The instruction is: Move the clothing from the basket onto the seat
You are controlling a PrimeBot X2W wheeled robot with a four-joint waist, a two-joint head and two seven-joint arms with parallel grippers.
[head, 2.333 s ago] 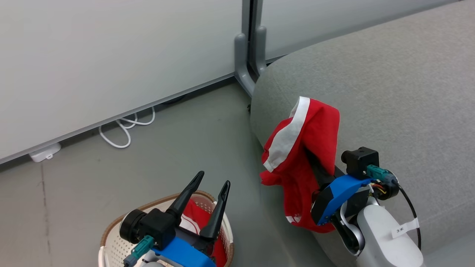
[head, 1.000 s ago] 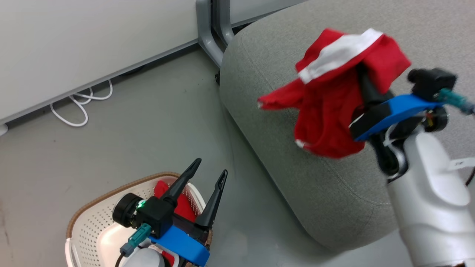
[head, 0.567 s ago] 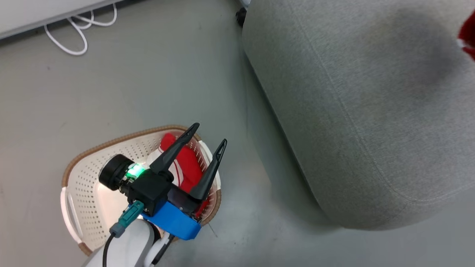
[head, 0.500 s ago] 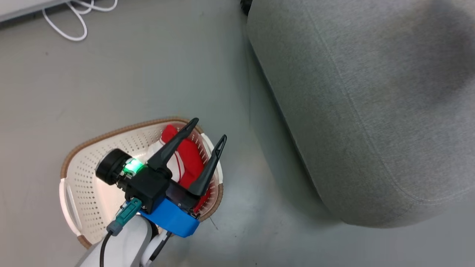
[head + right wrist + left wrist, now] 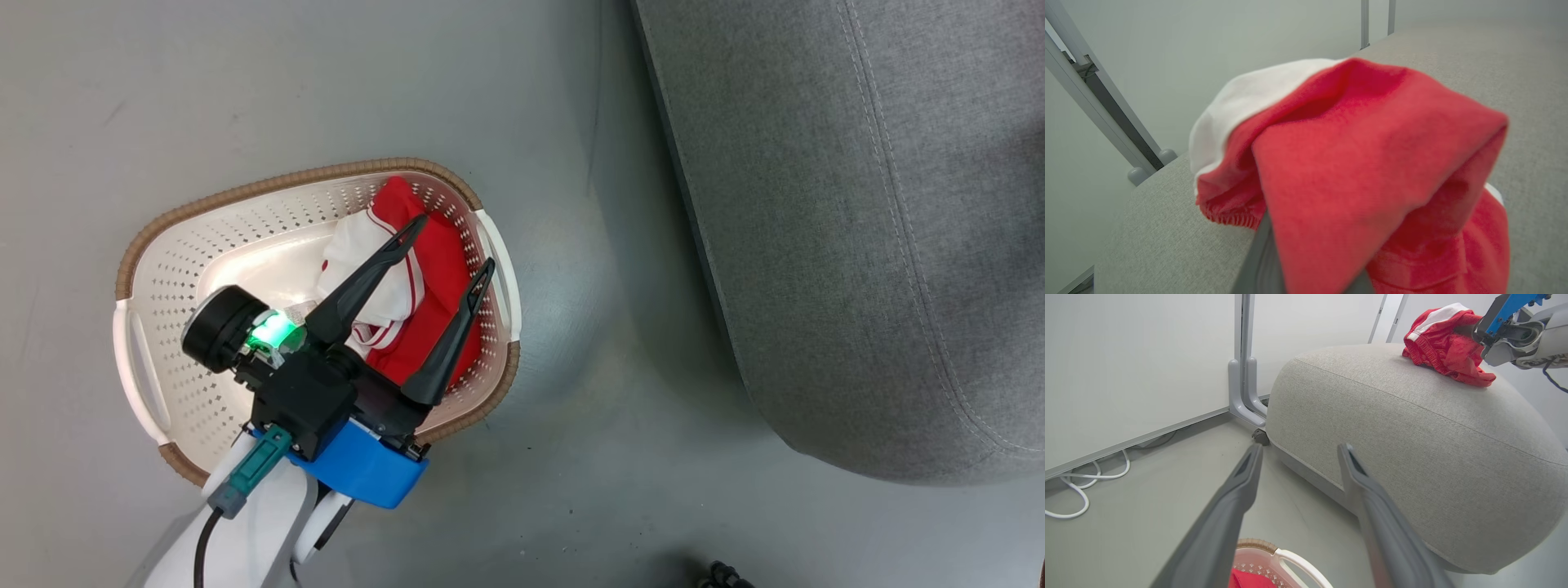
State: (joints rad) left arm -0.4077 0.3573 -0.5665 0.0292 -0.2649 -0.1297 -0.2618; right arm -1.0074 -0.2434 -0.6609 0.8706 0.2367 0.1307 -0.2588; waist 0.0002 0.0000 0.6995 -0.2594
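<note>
One garment [image 5: 437, 269] lies in the basket [image 5: 286, 175], bunched against the end nearest the sofa [image 5: 857, 245]. In the head view its length runs up and down, across the basket's long axis, with the white panel toward the basket's middle and the red toward the sofa. The basket stands on the floor [image 5: 571, 490], its long axis running left to right in that view and its right end a little higher. The rest of its smooth bottom is bare.

The left gripper [image 5: 455, 241] hangs above that garment with its fingers well apart and nothing between them. They point up and to the right, toward the sofa.

The head camera has tipped down since half a second ago. The whole picture has shifted, the basket now sits higher in it, and the cable has left the top edge. The left gripper is still spread over the basket as before.

Beyond the basket, in the left wrist view, the sofa rises just past the rim. On its rounded top the second garment [image 5: 1437, 343] is bunched, with its white band uppermost and its red lower edge touching the cushion. A second ago it hung clear above the sofa's edge. The right gripper [image 5: 1468, 330] is clamped on it, and in the right wrist view cloth drapes over the fingers and hides most of them.

Farthest off, a white cable [image 5: 1069, 498] lies on the floor at the foot of the wall [image 5: 1126, 375], near a grey post [image 5: 1243, 375].
</note>
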